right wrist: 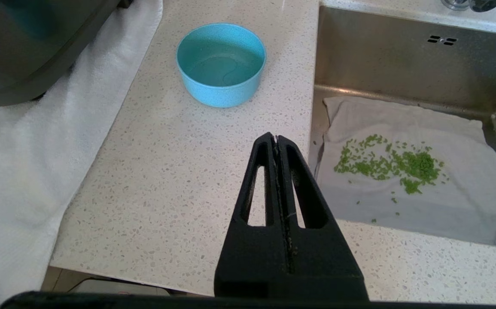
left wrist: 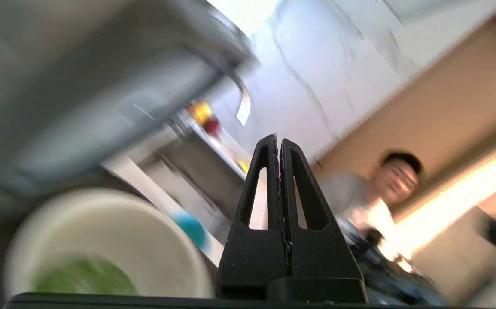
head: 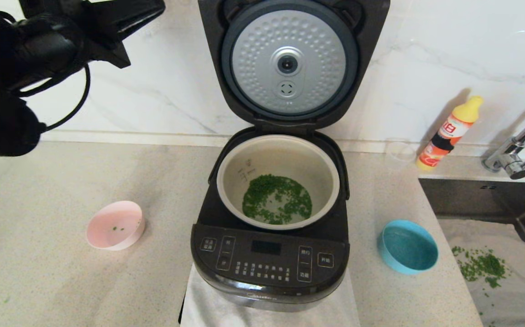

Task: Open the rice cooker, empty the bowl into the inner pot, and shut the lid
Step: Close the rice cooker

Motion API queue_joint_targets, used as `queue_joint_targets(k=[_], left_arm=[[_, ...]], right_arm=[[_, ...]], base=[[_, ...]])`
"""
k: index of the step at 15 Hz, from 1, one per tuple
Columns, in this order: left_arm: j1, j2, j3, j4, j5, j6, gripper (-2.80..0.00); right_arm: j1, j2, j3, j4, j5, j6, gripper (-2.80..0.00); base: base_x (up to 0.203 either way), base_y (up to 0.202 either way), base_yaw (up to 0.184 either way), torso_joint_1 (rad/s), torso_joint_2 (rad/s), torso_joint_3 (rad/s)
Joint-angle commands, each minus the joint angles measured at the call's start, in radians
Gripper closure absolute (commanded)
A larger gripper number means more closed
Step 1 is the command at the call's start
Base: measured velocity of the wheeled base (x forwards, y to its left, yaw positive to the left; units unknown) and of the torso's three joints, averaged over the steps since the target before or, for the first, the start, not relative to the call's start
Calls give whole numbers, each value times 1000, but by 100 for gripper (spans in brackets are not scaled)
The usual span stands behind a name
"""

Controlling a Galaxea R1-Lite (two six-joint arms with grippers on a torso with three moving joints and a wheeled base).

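Note:
The black rice cooker (head: 269,259) stands open at the centre of the counter. Its lid (head: 289,61) is upright, the dimpled silver underside facing me. The pale inner pot (head: 230,168) holds a layer of green bits (head: 277,200); it also shows blurred in the left wrist view (left wrist: 101,227). A pink bowl (head: 116,225), with only a few green bits in it, sits left of the cooker. My left gripper (head: 157,11) (left wrist: 278,139) is shut and empty, raised high to the left of the lid. My right gripper (right wrist: 276,138) is shut and empty, low over the counter's front right edge.
An empty blue bowl (head: 408,246) (right wrist: 221,64) sits right of the cooker. A white towel (right wrist: 24,163) lies under the cooker. The sink (right wrist: 402,64) at right holds a cloth with spilled green bits (right wrist: 389,165). A yellow bottle (head: 451,131) and tap (head: 512,156) stand behind it.

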Motion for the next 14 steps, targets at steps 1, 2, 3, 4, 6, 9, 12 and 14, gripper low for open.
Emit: queue_joint_targets(k=[1, 2, 3, 4, 6, 9, 12, 14], left_arm=[[13, -231, 136, 28, -70, -8, 0], [18, -282, 164, 69, -93, -9, 0], [20, -313, 189, 107, -106, -9, 0], [21, -327, 215, 124, -112, -10, 0], [5, -329, 244, 119, -140, -12, 0], [76, -305, 230, 142, -178, -18, 0], [114, -315, -17, 583, -172, -11, 0], [153, -319, -258, 1027, -149, 80, 0]], right_arm=[[0, 0, 0, 0, 1, 0, 0], [0, 0, 0, 1, 1, 0, 0], [0, 1, 0, 0, 1, 0, 0], [-1, 0, 0, 0, 1, 0, 0], [0, 1, 0, 2, 1, 0, 0], [0, 0, 0, 0, 1, 0, 0], [0, 0, 0, 0, 1, 1, 0], [0, 1, 0, 0, 1, 3, 0]], base=[[0, 0, 0, 0, 0, 0], [0, 0, 0, 0, 0, 0], [0, 0, 0, 0, 0, 0], [0, 0, 0, 0, 0, 0], [0, 0, 0, 0, 0, 0], [0, 0, 0, 0, 0, 0], [0, 0, 0, 0, 0, 0], [0, 0, 0, 0, 0, 0]])
